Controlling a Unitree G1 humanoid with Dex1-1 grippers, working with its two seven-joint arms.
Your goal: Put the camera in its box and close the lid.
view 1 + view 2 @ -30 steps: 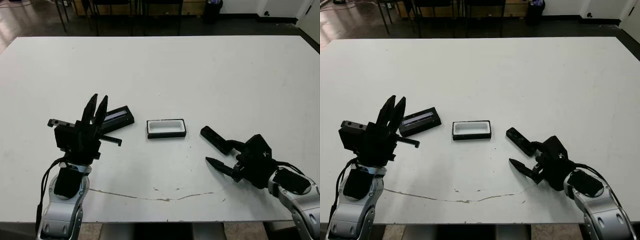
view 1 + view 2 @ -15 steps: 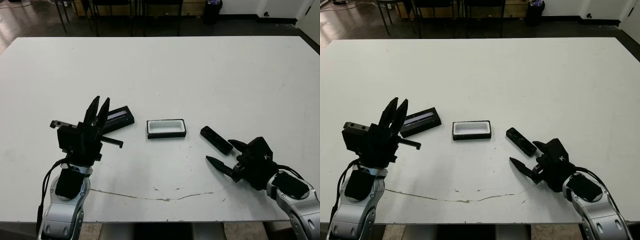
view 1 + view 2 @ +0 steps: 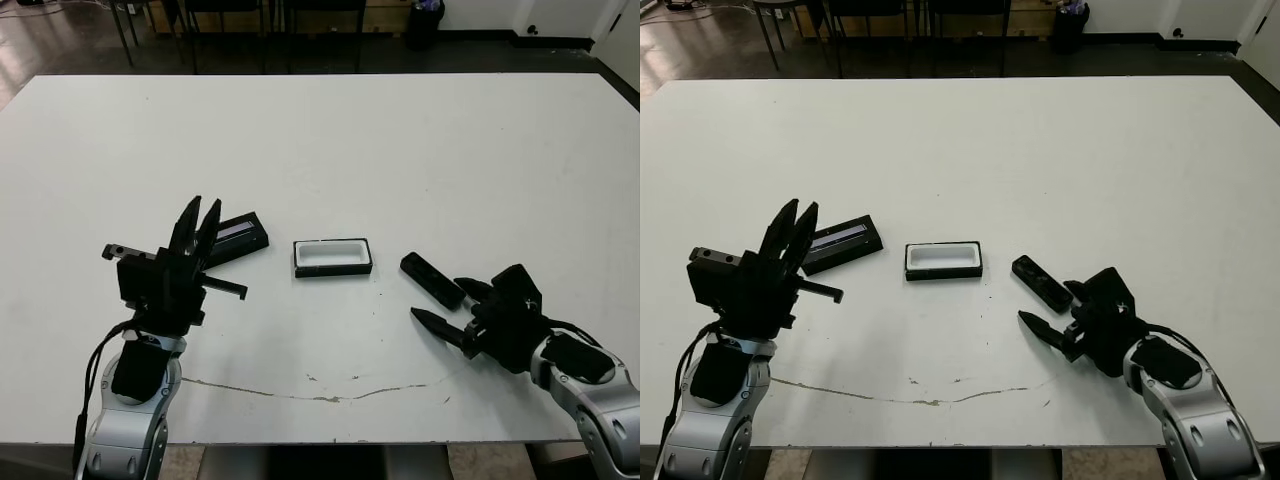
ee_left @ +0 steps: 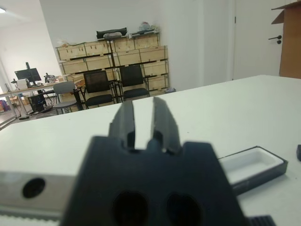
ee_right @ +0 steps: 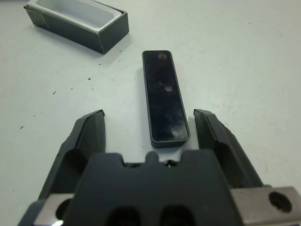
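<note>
The camera (image 3: pixel 432 280) lies flat on the table, a slim black bar right of the box; it also shows lengthwise in the right wrist view as the camera (image 5: pixel 164 96). My right gripper (image 3: pixel 452 308) is open just short of its near end, one finger on each side, nothing held. The box (image 3: pixel 333 257) sits mid-table with its white lining up and nothing inside. The lid (image 3: pixel 238 235) lies left of it, pale strip up. My left gripper (image 3: pixel 202 206) is raised near the lid, open by a narrow gap, holding nothing.
A thin dark crack line (image 3: pixel 300 392) runs across the table (image 3: pixel 330 140) near its front edge. Chairs (image 4: pixel 96 87) and shelves with crates stand beyond the far edge of the table.
My left gripper has sunk a little. My right gripper has drawn back slightly, so its upper finger no longer overlaps the camera's near end. Camera, box and lid have not moved.
</note>
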